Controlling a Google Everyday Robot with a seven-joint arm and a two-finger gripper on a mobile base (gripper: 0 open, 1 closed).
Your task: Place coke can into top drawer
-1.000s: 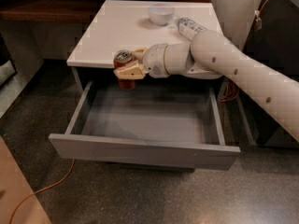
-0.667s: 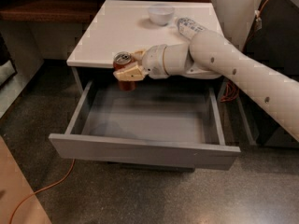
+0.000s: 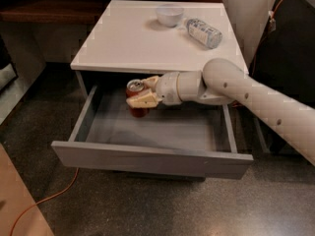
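The coke can (image 3: 138,111), red with a silver top, is upright in my gripper (image 3: 139,92), which is shut on it. The gripper holds the can inside the open top drawer (image 3: 147,157), at its back left, low over the drawer floor. I cannot tell whether the can touches the floor. The grey drawer is pulled far out from under the white cabinet top (image 3: 128,43). My white arm (image 3: 256,97) reaches in from the right.
A white bowl (image 3: 170,14) and a clear plastic bottle (image 3: 203,32) lying on its side are at the back of the cabinet top. An orange cable (image 3: 44,200) runs on the floor at the front left. A dark unit (image 3: 290,48) stands at the right.
The gripper has moved down with the coke can, from level with the cabinet top's front edge into the open drawer.
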